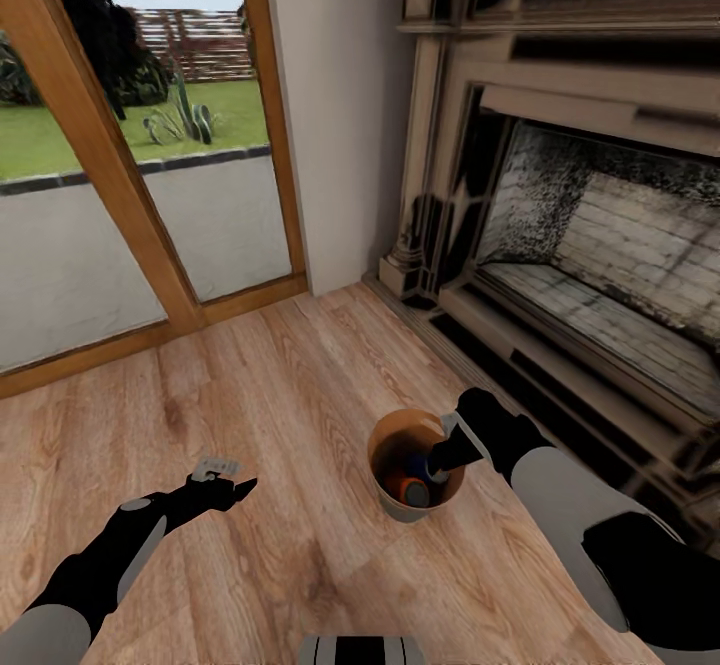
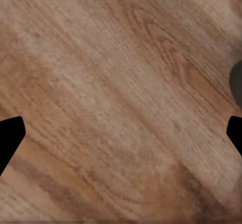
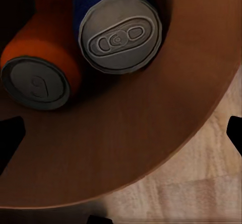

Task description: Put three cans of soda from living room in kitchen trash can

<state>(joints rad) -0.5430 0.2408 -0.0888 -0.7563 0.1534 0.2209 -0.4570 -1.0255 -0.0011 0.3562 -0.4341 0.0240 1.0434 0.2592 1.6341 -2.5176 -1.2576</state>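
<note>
Living room, by the fireplace (image 1: 590, 235). The tash can (image 1: 388, 493) stands on the wood floor (image 1: 280, 375), at about 1 o'clock from my base. Inside it I see two cans of soda: the orange can (image 3: 38, 65) and the blue can (image 3: 113, 24), lying against each other on the copper-brown bottom. I make out no third can among them, and the dark side of the bin may hide it.

Right claw (image 1: 447, 452) sits at the bin's rim on its 3 o'clock side, tips dipping into the mouth. In the right wrist view its fingertips sit wide at both edges with the bin's wall and rim between them: spread, holding nothing.

Left claw (image 1: 232, 490) hovers over bare floor at 9 o'clock from the bin, well apart from it. Its fingertips (image 2: 10, 135) also stand wide: spread, empty.

Risks, as I judge them:
- The right claw is close to the rim; a sideways drag on withdrawal could tip the light bin and roll the cans out.
- A poor pinch on the thin tapered wall could slip during the carry to the kitchen.
- Leaving without the third can.
</note>
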